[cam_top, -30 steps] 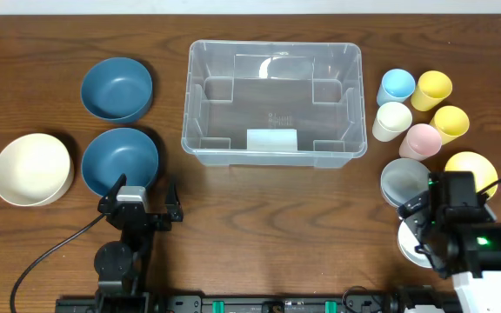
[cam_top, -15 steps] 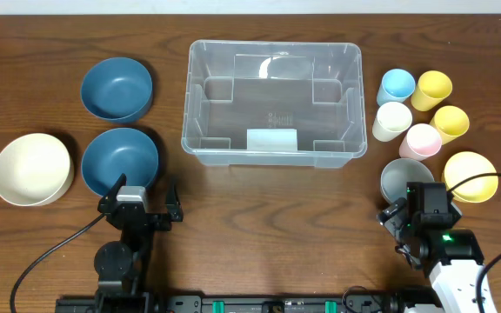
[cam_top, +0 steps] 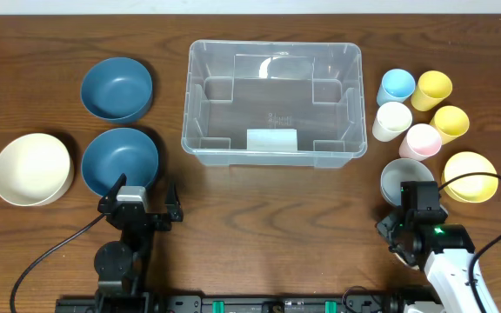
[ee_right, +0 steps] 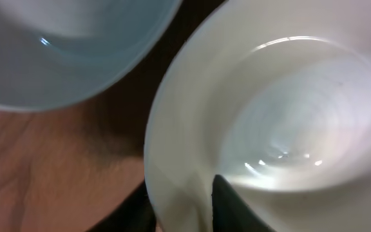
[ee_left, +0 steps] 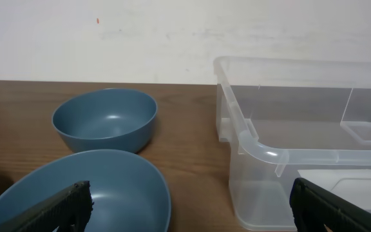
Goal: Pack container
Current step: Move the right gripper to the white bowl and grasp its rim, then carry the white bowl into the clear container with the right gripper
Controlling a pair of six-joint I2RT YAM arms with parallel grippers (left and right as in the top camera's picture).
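Note:
The container (cam_top: 271,45), a big clear bin with a white label, stands at the table's middle back, and its near corner (ee_left: 263,151) shows in the left wrist view. My right gripper (ee_right: 184,209) is closing on the rim of a white bowl (ee_right: 282,116), one finger inside and one outside. From overhead the right gripper (cam_top: 398,233) sits at the front right and hides that bowl. My left gripper (cam_top: 143,193) is open just in front of the nearer blue bowl (cam_top: 120,161), its jaws (ee_left: 190,196) wide apart and holding nothing.
A grey bowl (cam_top: 400,178) lies right beside the white one, and a yellow bowl (cam_top: 470,174) is to its right. Several coloured cups (cam_top: 421,140) stand right of the bin. A second blue bowl (cam_top: 116,88) and a cream bowl (cam_top: 31,169) are on the left.
My right arm has shifted left and down toward the table top, and its jaws are closing from wide open onto the white bowl's rim. The left arm has not moved.

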